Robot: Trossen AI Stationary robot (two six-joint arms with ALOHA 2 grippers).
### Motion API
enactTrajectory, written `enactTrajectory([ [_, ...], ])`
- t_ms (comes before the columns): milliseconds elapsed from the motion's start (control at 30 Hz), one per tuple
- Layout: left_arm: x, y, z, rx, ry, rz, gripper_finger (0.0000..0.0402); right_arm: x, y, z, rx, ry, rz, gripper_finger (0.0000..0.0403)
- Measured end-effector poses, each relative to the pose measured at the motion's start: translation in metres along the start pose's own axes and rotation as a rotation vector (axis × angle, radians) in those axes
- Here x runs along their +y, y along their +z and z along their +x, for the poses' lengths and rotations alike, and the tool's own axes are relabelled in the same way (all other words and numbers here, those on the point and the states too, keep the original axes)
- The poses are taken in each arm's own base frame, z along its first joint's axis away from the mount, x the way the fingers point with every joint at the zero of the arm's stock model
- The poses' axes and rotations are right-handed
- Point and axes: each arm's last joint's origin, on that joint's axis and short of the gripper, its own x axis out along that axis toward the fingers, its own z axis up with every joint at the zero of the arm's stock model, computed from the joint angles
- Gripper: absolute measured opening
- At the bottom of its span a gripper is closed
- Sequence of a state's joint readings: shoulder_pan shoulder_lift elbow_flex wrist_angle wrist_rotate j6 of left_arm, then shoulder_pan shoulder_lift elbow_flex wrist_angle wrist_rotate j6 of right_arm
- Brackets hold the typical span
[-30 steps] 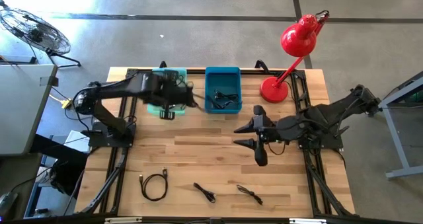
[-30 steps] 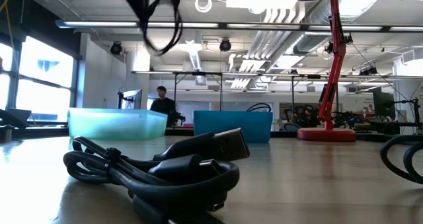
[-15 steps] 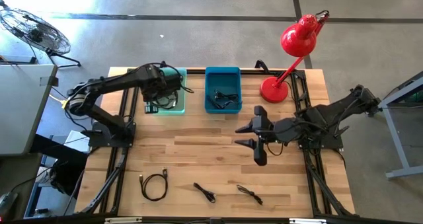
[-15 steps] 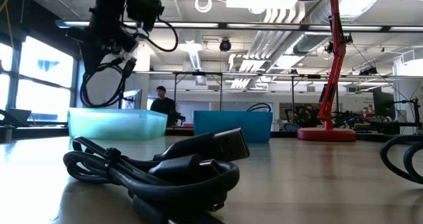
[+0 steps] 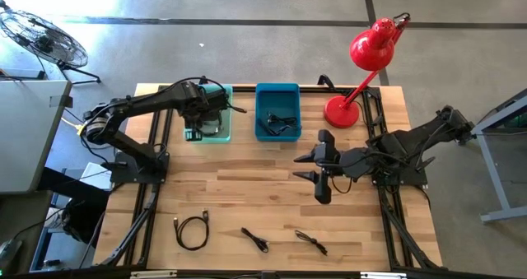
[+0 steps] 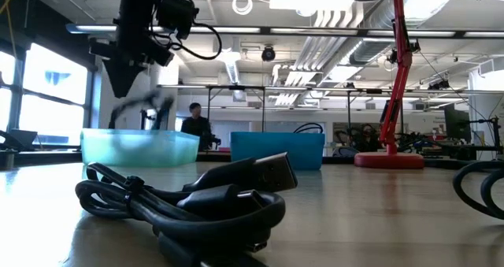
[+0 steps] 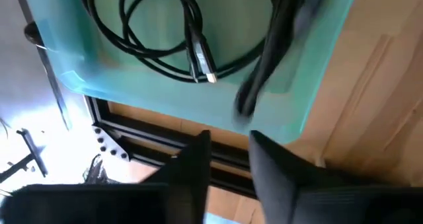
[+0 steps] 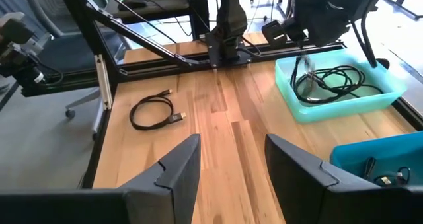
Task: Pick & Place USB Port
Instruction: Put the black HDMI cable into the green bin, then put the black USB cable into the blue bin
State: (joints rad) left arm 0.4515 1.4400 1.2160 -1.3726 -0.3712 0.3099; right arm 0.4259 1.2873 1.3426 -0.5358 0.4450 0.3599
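Pale teal plastic lies right under my left hand (image 5: 200, 106), which hangs above the light tub (image 5: 207, 114) at the back of the bench (image 5: 247, 197), fingers spread and holding nothing. A blurred black cable (image 7: 277, 45) shows just below my fingers in the left wrist view, dropping toward the tub, where a coiled cable (image 7: 165, 32) already lies; so I judge this is the let-go, the placing step all but done. In the level view from the bench top the loose loop (image 6: 142, 109) shows just over the tub's rim. Beside the tub stands the blue bin (image 5: 277, 114), with a few cables of its own. My right hand (image 5: 317, 170) waits over the middle of the bench, released and empty. Three more cables lie near the front edge: a coil (image 5: 192, 230), a short one (image 5: 255, 239) and another (image 5: 311, 243). Next, I think, I must lift clear of the tub, swing toward the front, and come down squarely on one of those.
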Motion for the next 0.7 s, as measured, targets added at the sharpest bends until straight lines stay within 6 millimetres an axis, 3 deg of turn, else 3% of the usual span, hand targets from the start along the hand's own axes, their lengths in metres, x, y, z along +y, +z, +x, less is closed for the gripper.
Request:
enactTrajectory([
  [200, 0.000, 0.001, 0.000, -0.006, 0.005, -0.003, 0.0204, 0.001, -0.001, 0.002, 0.009, 0.009, -0.002, 0.0161],
  [367, 0.001, -0.006, -0.006, 0.017, -0.002, -0.004, 0.0247, 0.001, -0.002, 0.003, 0.013, 0.006, -0.005, 0.0161],
  [533, -0.007, -0.024, -0.049, -0.107, -0.024, 0.007, 0.0251, 0.001, -0.002, 0.003, 0.016, 0.004, -0.008, 0.0161],
  [700, -0.028, -0.058, -0.111, -0.441, -0.113, 0.027, 0.0252, 0.000, -0.003, 0.004, 0.045, 0.041, -0.005, 0.0161],
])
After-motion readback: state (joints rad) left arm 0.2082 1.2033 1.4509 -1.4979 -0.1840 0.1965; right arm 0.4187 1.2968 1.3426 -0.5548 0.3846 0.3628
